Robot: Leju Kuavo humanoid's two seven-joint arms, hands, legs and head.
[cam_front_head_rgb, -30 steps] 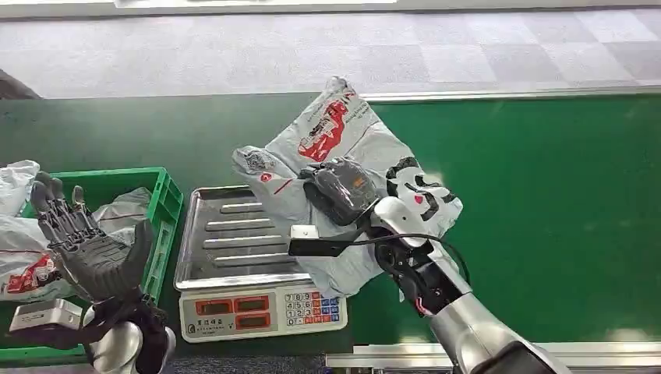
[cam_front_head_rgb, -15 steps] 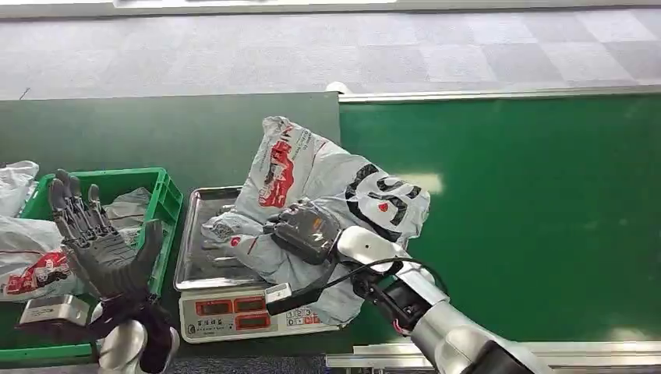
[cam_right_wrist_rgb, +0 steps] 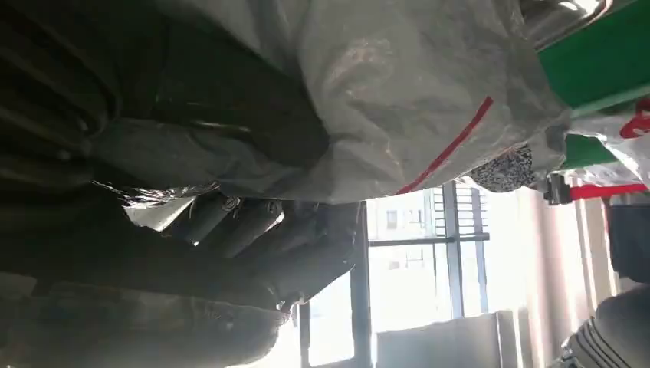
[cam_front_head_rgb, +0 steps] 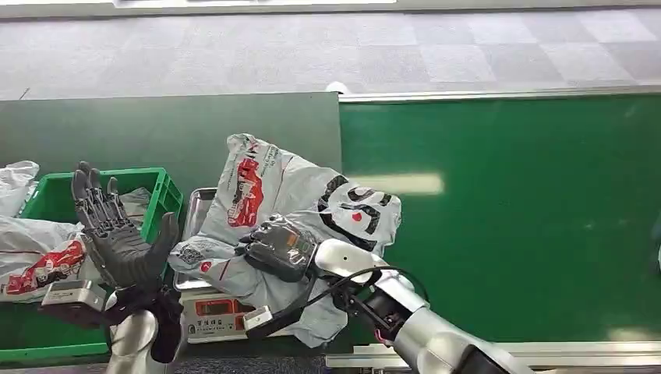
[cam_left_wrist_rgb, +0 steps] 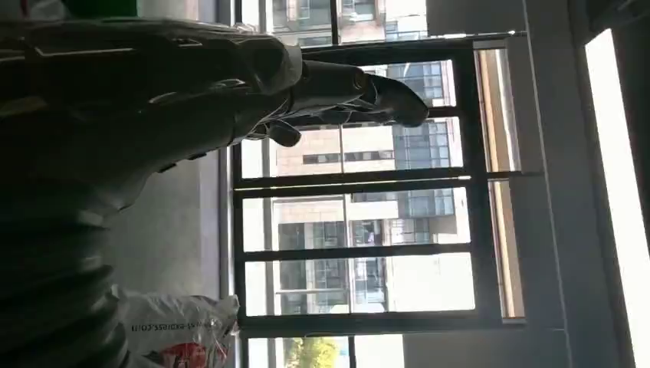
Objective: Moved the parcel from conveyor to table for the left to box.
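A grey plastic parcel (cam_front_head_rgb: pixel 296 195) with red and black prints is held by my right hand (cam_front_head_rgb: pixel 279 248), which grips its lower part over the weighing scale (cam_front_head_rgb: pixel 214 315). From the right wrist camera the parcel (cam_right_wrist_rgb: pixel 398 100) lies against the dark fingers (cam_right_wrist_rgb: pixel 245 222) that clasp it from above. My left hand (cam_front_head_rgb: pixel 117 241) is raised with fingers pointing up and spread, holding nothing, in front of the green crate (cam_front_head_rgb: pixel 160 195). The left wrist camera shows the same hand (cam_left_wrist_rgb: pixel 253 84) against windows.
The green crate at the left holds other grey parcels (cam_front_head_rgb: pixel 39 265). The scale's steel tray (cam_front_head_rgb: pixel 191 226) and keypad are partly covered by the held parcel. The green conveyor belt (cam_front_head_rgb: pixel 514 218) stretches to the right, with a metal rail (cam_front_head_rgb: pixel 499 95) at its far edge.
My right hand has carried the parcel leftward off the belt, now over the scale. My left hand has risen a little and shifted right, still spread.
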